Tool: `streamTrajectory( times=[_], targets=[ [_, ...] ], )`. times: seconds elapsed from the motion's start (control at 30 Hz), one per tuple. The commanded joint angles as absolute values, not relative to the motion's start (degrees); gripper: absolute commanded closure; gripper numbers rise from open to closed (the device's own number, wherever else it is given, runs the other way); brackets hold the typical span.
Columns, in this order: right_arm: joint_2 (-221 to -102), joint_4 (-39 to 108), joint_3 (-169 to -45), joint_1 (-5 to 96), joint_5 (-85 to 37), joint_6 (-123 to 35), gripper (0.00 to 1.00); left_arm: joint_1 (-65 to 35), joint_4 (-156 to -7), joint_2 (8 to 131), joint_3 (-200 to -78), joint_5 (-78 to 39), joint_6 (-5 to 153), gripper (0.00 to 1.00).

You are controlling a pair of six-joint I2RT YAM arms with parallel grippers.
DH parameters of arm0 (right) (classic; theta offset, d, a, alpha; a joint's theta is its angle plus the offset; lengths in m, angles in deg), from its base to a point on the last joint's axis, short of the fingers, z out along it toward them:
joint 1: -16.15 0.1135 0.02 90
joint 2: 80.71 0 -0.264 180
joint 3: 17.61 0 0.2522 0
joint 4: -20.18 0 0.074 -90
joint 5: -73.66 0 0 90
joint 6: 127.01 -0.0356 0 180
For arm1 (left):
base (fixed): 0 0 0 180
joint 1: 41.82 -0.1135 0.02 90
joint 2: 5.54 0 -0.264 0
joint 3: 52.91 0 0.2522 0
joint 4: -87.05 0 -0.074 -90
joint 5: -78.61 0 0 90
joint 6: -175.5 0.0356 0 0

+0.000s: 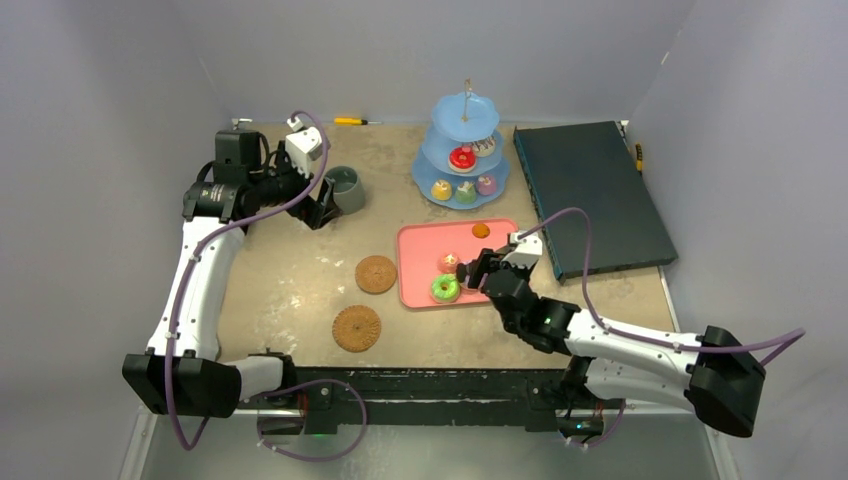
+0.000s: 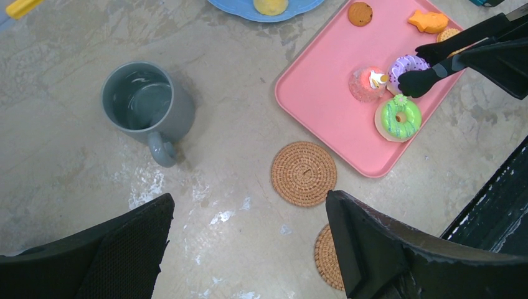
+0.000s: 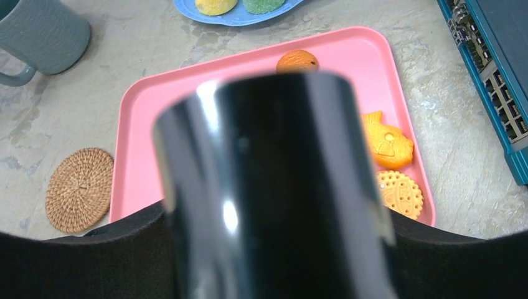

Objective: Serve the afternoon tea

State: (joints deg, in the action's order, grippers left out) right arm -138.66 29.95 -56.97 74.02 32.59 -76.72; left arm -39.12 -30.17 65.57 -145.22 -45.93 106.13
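My left gripper [image 1: 318, 205] [image 2: 249, 205] hangs open and empty above the table, just beside the grey-green mug [image 1: 346, 189] [image 2: 146, 103]. Two woven coasters [image 2: 304, 174] [image 2: 328, 255] lie below it. My right gripper [image 1: 485, 270] [image 3: 274, 218] holds the black tongs [image 2: 448, 59] [image 3: 280, 187]. The tongs' tips sit at a purple doughnut [image 2: 408, 64] on the pink tray [image 1: 420, 250], next to a pink cupcake [image 2: 367, 84] and a green doughnut [image 2: 399, 118]. The blue three-tier stand [image 1: 462, 150] holds several treats at the back.
An orange cookie [image 3: 297, 61], a fish-shaped cake [image 3: 387, 146] and a round biscuit [image 3: 400, 193] also lie on the tray. A dark teal box [image 1: 590, 195] fills the right back. A yellow screwdriver [image 1: 350, 121] lies by the far wall.
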Motion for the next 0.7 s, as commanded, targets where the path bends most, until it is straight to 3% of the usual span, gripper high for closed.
streamTrajectory(
  times=[0.0,0.4,0.67],
  targets=[
    [-137.2,28.3,-58.5,74.3,33.6,-76.1,0.3,-39.3,-29.6,65.6,-147.4,-47.3,107.0,0.08],
    [-142.3,26.3,-58.6,74.3,31.8,-76.3,0.31,-39.3,-29.2,65.4,-147.4,-47.1,107.4,0.09],
    [-137.7,27.3,-60.3,74.4,35.6,-73.2,0.49,-39.3,-29.0,65.5,-147.7,-47.2,107.6,0.09]
  ],
)
